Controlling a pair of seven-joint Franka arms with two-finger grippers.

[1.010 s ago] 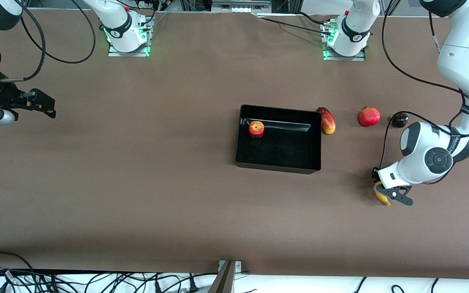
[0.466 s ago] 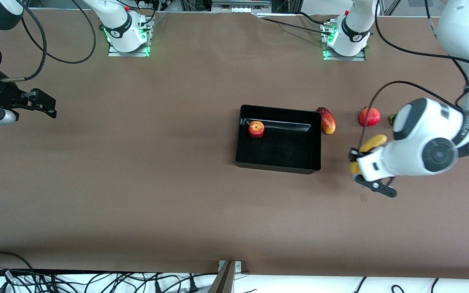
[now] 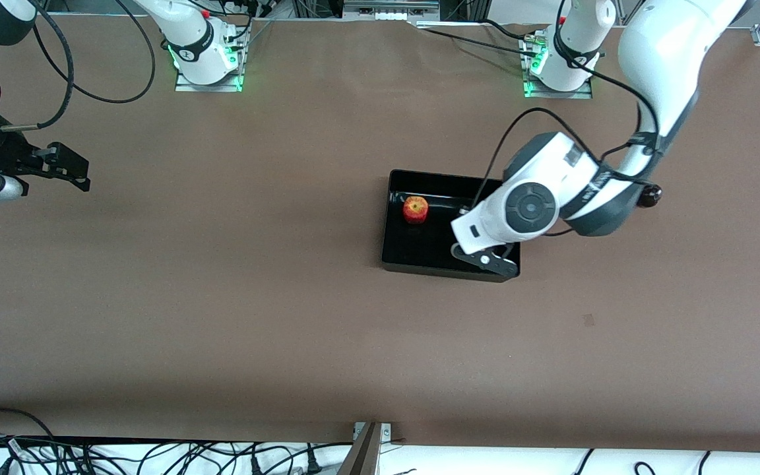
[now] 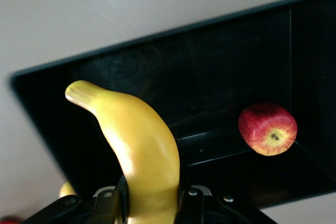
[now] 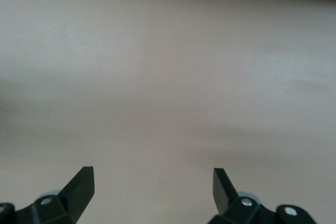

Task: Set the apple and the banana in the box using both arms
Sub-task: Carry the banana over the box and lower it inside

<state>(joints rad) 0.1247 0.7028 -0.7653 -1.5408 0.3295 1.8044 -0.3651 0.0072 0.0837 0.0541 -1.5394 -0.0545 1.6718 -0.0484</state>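
Two grippers are mine. My left gripper is hanging over the box, at its end toward the left arm's end of the table, and is clenching the banana between its fingers. My right gripper is waiting with fingers spread over bare table at the right arm's end. Inside the box, the apple is sitting in a corner.

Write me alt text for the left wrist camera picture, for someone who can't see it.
The left gripper is shut on a yellow banana and holds it over an open black box. A small red apple with a yellowish patch lies inside the box against one wall. Pale table surface shows around the box.
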